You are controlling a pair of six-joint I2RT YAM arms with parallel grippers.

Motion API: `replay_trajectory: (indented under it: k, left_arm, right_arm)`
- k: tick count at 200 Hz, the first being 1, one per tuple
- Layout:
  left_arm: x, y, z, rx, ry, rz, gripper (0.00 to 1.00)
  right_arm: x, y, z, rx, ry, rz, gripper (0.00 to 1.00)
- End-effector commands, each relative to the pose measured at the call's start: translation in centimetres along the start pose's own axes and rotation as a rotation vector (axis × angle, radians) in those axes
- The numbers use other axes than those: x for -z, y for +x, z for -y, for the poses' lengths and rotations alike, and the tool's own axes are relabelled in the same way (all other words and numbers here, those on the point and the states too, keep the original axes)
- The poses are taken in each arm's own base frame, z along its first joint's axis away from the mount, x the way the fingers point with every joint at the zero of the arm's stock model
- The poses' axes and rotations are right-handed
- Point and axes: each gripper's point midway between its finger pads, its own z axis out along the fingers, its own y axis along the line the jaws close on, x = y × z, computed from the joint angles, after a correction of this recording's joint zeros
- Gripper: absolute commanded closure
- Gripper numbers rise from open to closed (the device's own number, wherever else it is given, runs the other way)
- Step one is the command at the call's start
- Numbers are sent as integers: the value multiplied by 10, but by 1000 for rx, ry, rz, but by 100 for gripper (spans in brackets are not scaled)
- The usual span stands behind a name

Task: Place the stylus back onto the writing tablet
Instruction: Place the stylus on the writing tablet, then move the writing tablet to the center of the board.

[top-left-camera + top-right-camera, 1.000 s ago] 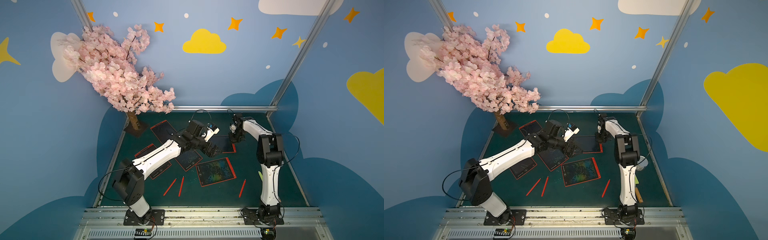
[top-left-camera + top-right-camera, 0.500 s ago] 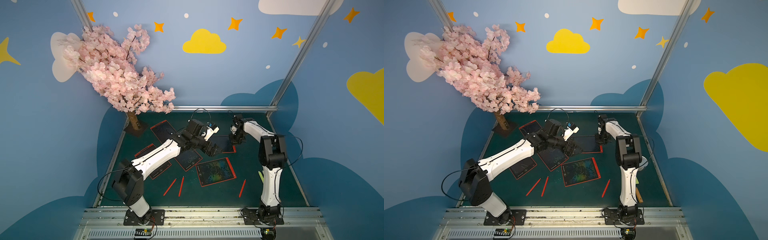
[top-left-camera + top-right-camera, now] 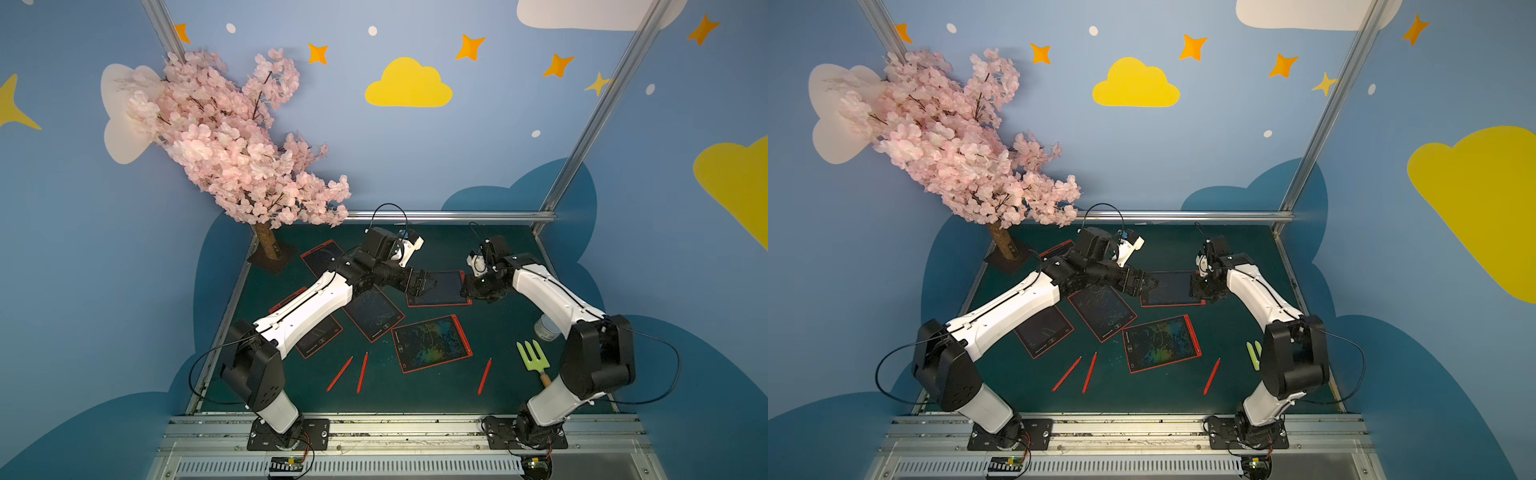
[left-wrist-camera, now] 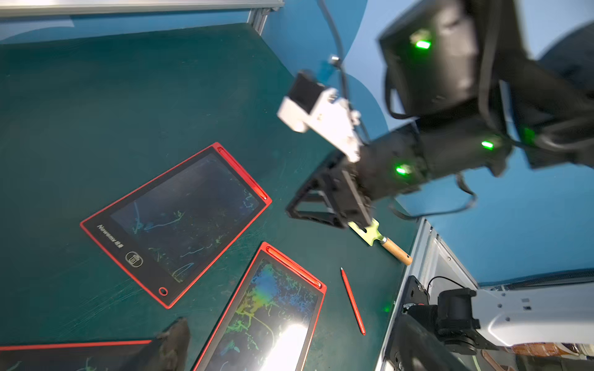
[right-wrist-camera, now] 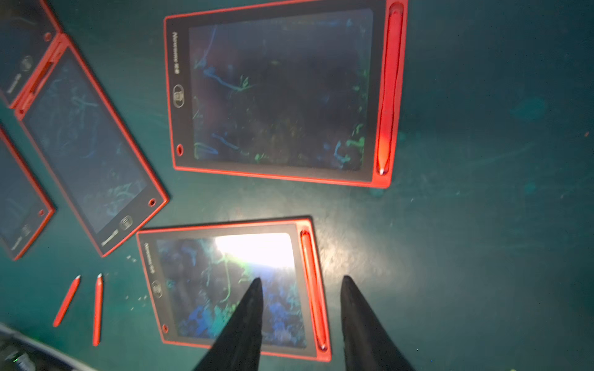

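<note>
On the dark green table mat (image 5: 482,160), a slim red plastic stylus (image 5: 387,96) sits in the side slot of the red-framed black writing tablet (image 5: 279,93) beside my right gripper (image 5: 302,278), fingers parted and empty, my left gripper (image 3: 428,286) gapes wide holding nothing, and three loose red styluses (image 3: 339,374) wait unplaced, I reckon.

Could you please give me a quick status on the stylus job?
Left gripper open, right gripper open, both empty. Stylus sits in the slot of the far tablet. Three loose styluses on the mat, nothing blocking.
</note>
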Motion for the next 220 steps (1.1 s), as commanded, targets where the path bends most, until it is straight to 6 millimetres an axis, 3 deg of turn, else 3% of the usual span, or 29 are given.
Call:
replay_trajectory:
  k: [1, 56, 98, 121, 188, 220]
  left_arm:
    - [-3, -2, -13, 61, -8, -3, 1]
    - [-5, 1, -25, 24, -17, -5, 1]
    - [-15, 10, -38, 17, -50, -56, 1]
    - [-17, 13, -46, 38, -90, -86, 2]
    - [-25, 24, -68, 140, -184, -100, 3]
    - [-36, 35, -86, 235, -244, -105, 2]
  right_arm:
    - [16, 3, -10, -25, -54, 43, 55]
    - [22, 4, 0, -68, -81, 71, 42]
    - [29, 12, 2, -87, -105, 74, 40]
    - [27, 19, -2, -80, -134, 88, 46]
    - [46, 29, -13, -81, -189, 169, 38]
    - [36, 26, -10, -129, -200, 183, 34]
